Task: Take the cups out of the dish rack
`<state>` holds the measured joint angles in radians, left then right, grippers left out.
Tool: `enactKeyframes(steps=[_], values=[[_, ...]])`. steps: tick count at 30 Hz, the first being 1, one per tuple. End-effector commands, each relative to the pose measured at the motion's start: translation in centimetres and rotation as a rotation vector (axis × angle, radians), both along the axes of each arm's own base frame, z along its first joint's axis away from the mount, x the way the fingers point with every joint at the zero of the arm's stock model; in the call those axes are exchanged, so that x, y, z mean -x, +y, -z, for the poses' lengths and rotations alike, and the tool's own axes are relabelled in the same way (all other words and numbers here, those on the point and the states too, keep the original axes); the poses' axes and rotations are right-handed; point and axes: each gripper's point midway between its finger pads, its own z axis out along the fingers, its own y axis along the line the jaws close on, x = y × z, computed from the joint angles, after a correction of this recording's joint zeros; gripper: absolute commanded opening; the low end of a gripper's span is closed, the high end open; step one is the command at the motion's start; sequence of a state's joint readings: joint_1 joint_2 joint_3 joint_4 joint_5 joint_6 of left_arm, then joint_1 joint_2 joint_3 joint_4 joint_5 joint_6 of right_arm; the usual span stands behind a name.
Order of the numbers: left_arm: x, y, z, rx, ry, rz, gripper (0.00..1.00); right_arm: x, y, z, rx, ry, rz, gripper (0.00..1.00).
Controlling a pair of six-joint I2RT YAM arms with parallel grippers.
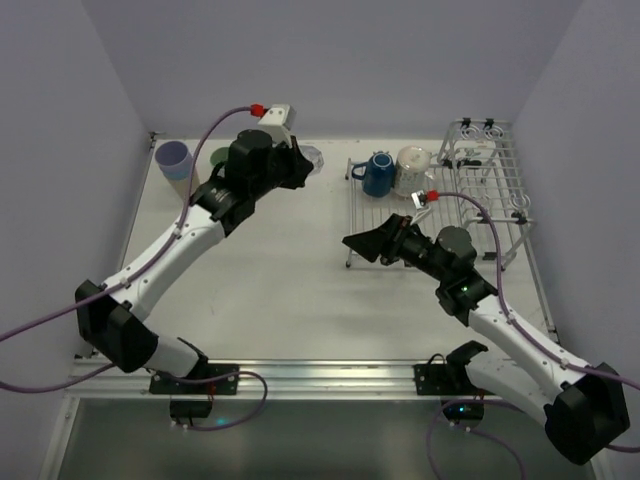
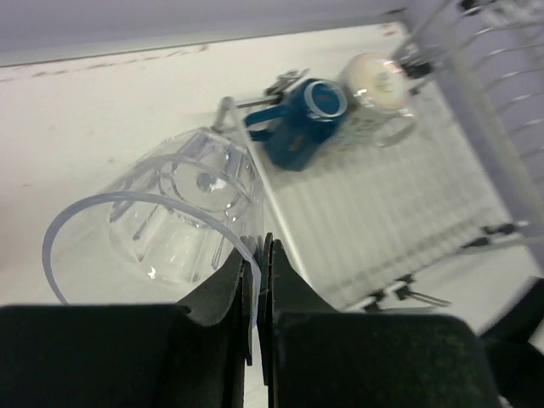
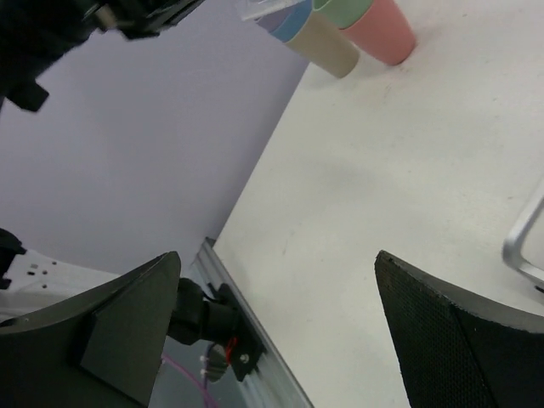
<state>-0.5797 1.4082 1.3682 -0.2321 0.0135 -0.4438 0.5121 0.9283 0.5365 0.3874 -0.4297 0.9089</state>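
My left gripper (image 2: pixel 256 255) is shut on the rim of a clear glass (image 2: pixel 183 212), which hangs tilted high above the table, left of the dish rack (image 2: pixel 399 212). From above, this gripper (image 1: pixel 303 170) and the glass (image 1: pixel 313 156) are at the back centre, left of the rack (image 1: pixel 470 205). A dark-blue handled mug (image 1: pixel 378 172) and a white mug (image 1: pixel 413 168) sit at the rack's back left end. My right gripper (image 1: pixel 362 250) hangs open and empty by the rack's front left corner. The right wrist view shows its jaws (image 3: pixel 276 272) wide apart over bare table.
A lavender cup (image 1: pixel 172 158) stands at the back left corner, with a green cup (image 1: pixel 218 158) partly hidden behind the left arm. Salmon-pink (image 3: pixel 382 30), beige (image 3: pixel 327 42), green (image 3: pixel 340 10) and blue (image 3: pixel 285 21) cups stand grouped there. Walls enclose three sides.
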Motion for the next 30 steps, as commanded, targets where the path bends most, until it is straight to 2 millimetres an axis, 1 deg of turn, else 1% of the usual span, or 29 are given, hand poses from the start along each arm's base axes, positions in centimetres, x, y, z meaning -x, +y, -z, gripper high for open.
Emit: enactKeyframes(steps=[1,2,3,4,5,6,7,8,10,11,12,14,15,17,19,21,22,23,24,25,26,30], values=[[-2.9,4.5,4.1,-0.373,0.1,-0.145,0.0,-0.5,-2.1,0.9,0.171,-0.068,0.094,0.99],[-3.7,4.7,4.4,-0.403,0.115,-0.157,0.0,-0.3,-2.4,1.3,0.195,-0.062,0.1,0.99],[-5.2,4.8,6.8,-0.454,0.172,-0.16,0.0,-0.1,-2.7,1.3,0.207,-0.071,0.104,0.99],[-5.9,4.8,7.2,-0.473,0.189,-0.162,0.0,-0.2,-3.0,1.4,0.226,-0.085,0.117,0.99],[-6.7,4.8,6.8,-0.485,0.196,-0.155,0.0,0.2,-3.4,1.3,0.234,-0.094,0.122,0.99],[-7.9,5.0,9.2,-0.517,0.25,-0.152,0.0,0.2,-3.6,1.4,0.246,-0.106,0.128,0.99],[-8.2,5.2,10.1,-0.541,0.275,-0.146,0.0,0.4,-3.8,1.3,0.249,-0.113,0.131,0.99],[-9.4,5.3,11.1,-0.554,0.292,-0.154,0.0,0.6,-4.0,1.3,0.252,-0.123,0.134,0.99],[-10.2,5.7,12.4,-0.574,0.328,-0.149,0.0,0.8,-4.3,1.5,0.265,-0.128,0.137,0.99],[-11.2,5.7,13.4,-0.581,0.344,-0.152,0.0,1.0,-4.2,1.6,0.266,-0.128,0.131,0.99],[-11.8,6.3,14.1,-0.586,0.363,-0.157,0.0,1.1,-4.2,1.9,0.267,-0.126,0.126,0.99],[-12.2,6.7,15.3,-0.608,0.388,-0.145,0.0,1.2,-4.1,2.0,0.264,-0.129,0.118,0.99],[-12.6,7.3,16.7,-0.623,0.415,-0.149,0.0,1.3,-4.0,2.2,0.264,-0.122,0.11,0.99],[-13.0,8.1,18.1,-0.646,0.441,-0.153,0.0,1.3,-3.9,2.3,0.26,-0.12,0.104,0.99],[-13.4,8.3,18.7,-0.652,0.441,-0.142,0.0,1.3,-3.8,2.6,0.257,-0.114,0.095,0.99],[-13.8,8.4,19.9,-0.658,0.449,-0.12,0.0,1.4,-3.6,2.7,0.254,-0.111,0.083,0.99],[-14.0,8.4,20.0,-0.666,0.444,-0.114,0.0,1.3,-3.5,2.7,0.254,-0.108,0.083,0.99],[-14.2,8.6,20.9,-0.681,0.461,-0.113,0.0,1.4,-3.4,2.8,0.255,-0.105,0.078,0.99],[-14.4,8.7,21.3,-0.69,0.466,-0.113,0.0,1.4,-3.4,2.8,0.254,-0.104,0.077,0.99],[-14.6,8.8,21.1,-0.693,0.46,-0.11,0.0,1.3,-3.4,2.9,0.255,-0.102,0.077,0.99],[-14.7,8.7,21.7,-0.693,0.468,-0.104,0.0,1.3,-3.3,3.0,0.256,-0.1,0.073,0.99],[-14.9,8.3,22.2,-0.687,0.467,-0.083,0.0,1.1,-3.1,3.2,0.259,-0.092,0.071,0.99]])
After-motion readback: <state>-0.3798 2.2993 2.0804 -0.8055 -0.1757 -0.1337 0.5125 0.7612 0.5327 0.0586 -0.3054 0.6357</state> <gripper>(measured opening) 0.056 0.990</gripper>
